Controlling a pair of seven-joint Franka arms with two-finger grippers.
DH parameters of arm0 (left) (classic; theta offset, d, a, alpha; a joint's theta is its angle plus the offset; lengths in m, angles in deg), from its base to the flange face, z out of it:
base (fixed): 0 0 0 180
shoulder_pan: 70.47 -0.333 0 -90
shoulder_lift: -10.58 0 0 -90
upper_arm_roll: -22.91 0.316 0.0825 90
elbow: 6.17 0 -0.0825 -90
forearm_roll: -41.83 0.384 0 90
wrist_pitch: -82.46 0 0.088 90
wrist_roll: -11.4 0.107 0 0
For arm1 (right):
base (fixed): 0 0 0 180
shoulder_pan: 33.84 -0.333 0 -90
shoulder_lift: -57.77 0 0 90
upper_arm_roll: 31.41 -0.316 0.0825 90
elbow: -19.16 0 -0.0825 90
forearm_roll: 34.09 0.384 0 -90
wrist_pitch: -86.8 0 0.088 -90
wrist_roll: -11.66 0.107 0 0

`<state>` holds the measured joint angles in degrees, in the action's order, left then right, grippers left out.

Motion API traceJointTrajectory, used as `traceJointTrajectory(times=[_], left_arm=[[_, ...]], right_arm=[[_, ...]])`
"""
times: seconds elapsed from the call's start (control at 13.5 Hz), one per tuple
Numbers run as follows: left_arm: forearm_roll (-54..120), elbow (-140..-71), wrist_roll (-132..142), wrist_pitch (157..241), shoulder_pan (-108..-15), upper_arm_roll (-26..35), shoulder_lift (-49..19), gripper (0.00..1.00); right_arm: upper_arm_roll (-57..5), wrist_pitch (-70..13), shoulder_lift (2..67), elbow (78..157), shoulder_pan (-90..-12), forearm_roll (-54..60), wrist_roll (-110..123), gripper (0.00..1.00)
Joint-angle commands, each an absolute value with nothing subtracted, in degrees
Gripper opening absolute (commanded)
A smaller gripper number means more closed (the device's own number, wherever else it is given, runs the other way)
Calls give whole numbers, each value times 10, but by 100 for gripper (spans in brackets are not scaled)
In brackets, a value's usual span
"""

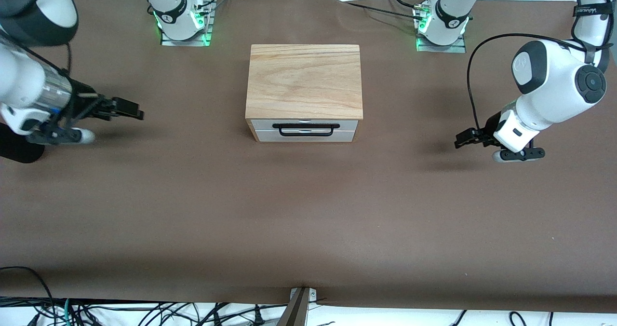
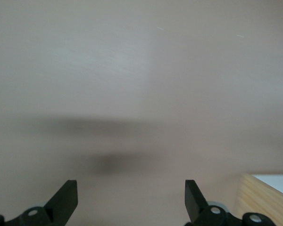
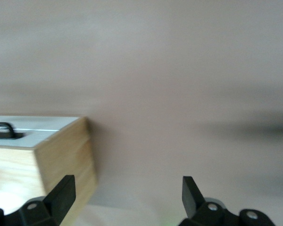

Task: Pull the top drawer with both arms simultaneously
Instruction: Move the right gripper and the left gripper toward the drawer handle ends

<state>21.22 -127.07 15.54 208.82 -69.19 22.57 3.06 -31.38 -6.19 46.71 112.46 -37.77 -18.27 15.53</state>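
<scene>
The top drawer (image 1: pixel 260 124) is shut in the wood-topped cabinet (image 1: pixel 304 80) in the middle of the table, and its black wire handle (image 1: pixel 306 126) faces the front camera. My left gripper (image 1: pixel 463 139) is open and empty, high over the table toward the left arm's end, well apart from the cabinet. In the left wrist view (image 2: pixel 131 188) it is open over bare table. My right gripper (image 1: pixel 137 111) is open and empty over the table toward the right arm's end. In the right wrist view (image 3: pixel 127 186) it is open, with the drawer front (image 3: pixel 42 123) and handle (image 3: pixel 2 128) showing farther off.
A plain white panel (image 1: pixel 262 135) sits beneath the top drawer. The brown table (image 1: pixel 308 210) stretches wide nearer the front camera. Cables (image 1: pixel 144 311) lie along the near edge. The arm bases (image 1: pixel 183 22) stand at the table's robot side. A cabinet corner (image 2: pixel 264 197) shows in the left wrist view.
</scene>
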Motion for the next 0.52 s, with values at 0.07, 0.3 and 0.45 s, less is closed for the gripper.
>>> traceJointTrajectory(times=[0.07,0.3,0.45], left_arm=[[-17,-1303,398,2092,-699,222,5,100],[-187,-1301,540,2078,-693,219,-46,100],[-302,-1296,618,2037,-691,215,-87,100]], right_arm=[[-322,-72,420,1134,-376,-46,112,100],[-323,-109,398,1180,-377,94,58,100],[-339,-158,401,1239,-378,169,-19,100]])
